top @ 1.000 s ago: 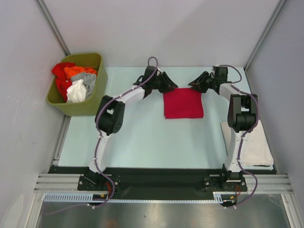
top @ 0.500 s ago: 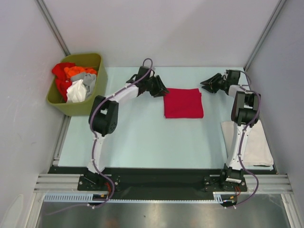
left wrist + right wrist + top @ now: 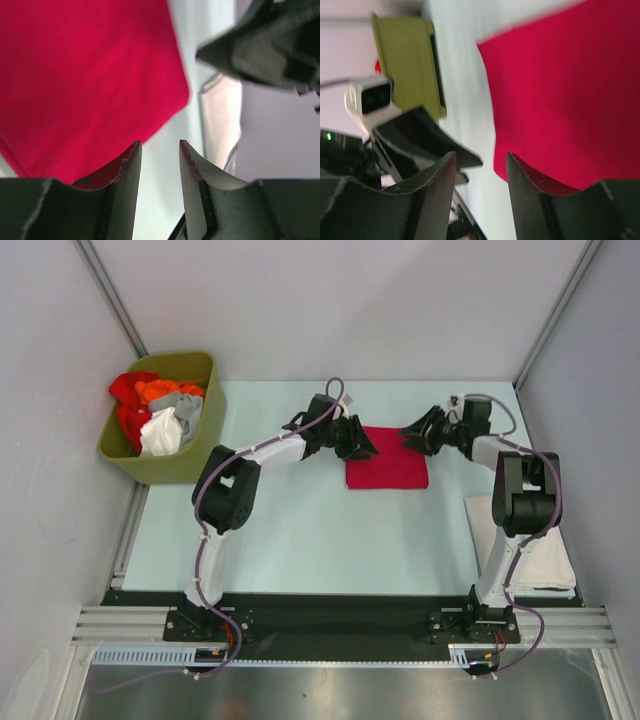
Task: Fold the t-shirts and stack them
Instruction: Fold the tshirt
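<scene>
A crimson-red t-shirt (image 3: 388,460), folded into a neat rectangle, lies flat at the far middle of the table; it also shows in the left wrist view (image 3: 85,75) and the right wrist view (image 3: 570,90). My left gripper (image 3: 366,445) is open and empty at the shirt's far left corner. My right gripper (image 3: 410,434) is open and empty at its far right corner. An off-white t-shirt (image 3: 535,545) lies folded at the right edge, beside the right arm. Red, orange, grey and white shirts (image 3: 155,412) are heaped in the bin.
An olive-green plastic bin (image 3: 170,465) stands at the far left, off the table's corner. Grey walls close in the left, right and back. The table (image 3: 300,530) is pale blue-green.
Both grippers drew away from the red shirt, then came back in to its far corners. The shirt itself has not moved.
</scene>
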### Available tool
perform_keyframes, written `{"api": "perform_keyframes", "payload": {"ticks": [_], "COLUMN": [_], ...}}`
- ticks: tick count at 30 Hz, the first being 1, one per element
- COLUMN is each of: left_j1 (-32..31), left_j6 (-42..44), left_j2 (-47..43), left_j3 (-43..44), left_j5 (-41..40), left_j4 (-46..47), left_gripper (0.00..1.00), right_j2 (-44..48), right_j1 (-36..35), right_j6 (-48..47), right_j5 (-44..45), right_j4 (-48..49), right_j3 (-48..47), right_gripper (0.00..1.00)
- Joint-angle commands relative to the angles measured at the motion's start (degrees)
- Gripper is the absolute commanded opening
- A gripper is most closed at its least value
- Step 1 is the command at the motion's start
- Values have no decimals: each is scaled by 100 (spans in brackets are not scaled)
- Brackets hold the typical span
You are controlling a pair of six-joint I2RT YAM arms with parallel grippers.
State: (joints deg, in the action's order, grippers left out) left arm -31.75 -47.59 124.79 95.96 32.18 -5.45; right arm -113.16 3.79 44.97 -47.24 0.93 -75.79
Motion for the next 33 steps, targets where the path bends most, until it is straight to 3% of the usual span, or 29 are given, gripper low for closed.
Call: {"api": "perform_keyframes", "payload": {"ticks": [1,7,11,16,22,26,33], "left_j1": [-7,142,143,-76,-349,-183,195], "left_j6": [-102,1023,1182,884,567,812,2033], "left_j2": [299,880,196,-508,62,326,-76], "left_j3": [-148,396,91,-262,-200,-701,-658], "left_j5": [253,-10,-169,-213,148,69,-195], "left_j4": [247,-825,-879,-475,17,71,-1017], "left_gripper": [41,40,40,42,41,41,41], "right_j2": [-162,-759,-51,488,50,-13,575], "right_j1": [-116,366,614,298,-265,-99,570], "right_j6": [468,-259,-357,-463,64,-172,-885], "right_j5": [-522,-663,-576,-611,-541,-426,-153], "right_j4": [1230,1104,734,127,1031,1085,57], "right_j3": [1029,1304,1348,1145,1557,2032,2306], "right_gripper": [50,33,24,24,24,22,18]}}
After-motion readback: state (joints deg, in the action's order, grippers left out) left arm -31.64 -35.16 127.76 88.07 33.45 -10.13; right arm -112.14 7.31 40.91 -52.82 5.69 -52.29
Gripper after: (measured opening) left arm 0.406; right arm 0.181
